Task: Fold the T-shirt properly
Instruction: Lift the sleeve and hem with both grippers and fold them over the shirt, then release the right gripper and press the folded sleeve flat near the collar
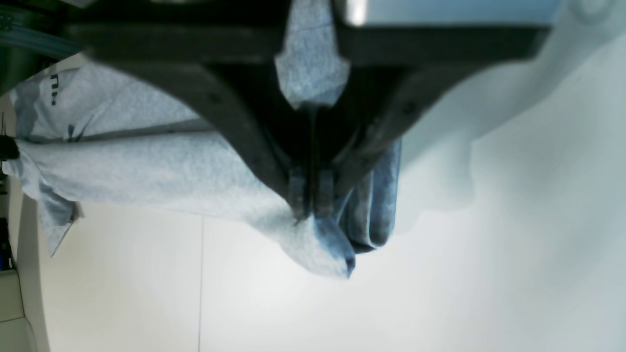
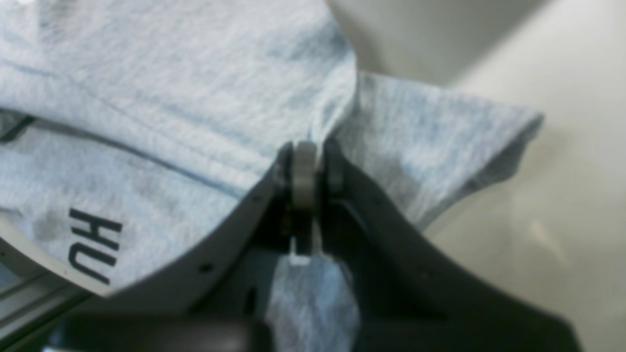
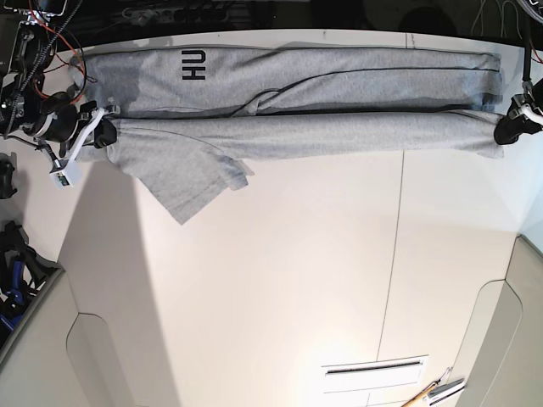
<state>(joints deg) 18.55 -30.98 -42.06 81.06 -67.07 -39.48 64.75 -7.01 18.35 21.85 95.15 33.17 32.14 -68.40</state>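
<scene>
both hands, left hand (image 1: 309, 198) and right hand (image 2: 308, 168), clench the t-shirt (image 3: 288, 110) stretched between them mid lengthwise fold; next, lay it flat.

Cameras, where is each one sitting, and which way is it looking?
Left wrist: sits on the left arm, facing along the shut left gripper pinching the T-shirt above the white table.
Right wrist: sits on the right arm, facing along the shut right gripper clamping grey cloth.
Base: high up, looking down on the table with the shirt stretched between both arms.
Shared: the black letters HU show in the right wrist and base views.
</scene>
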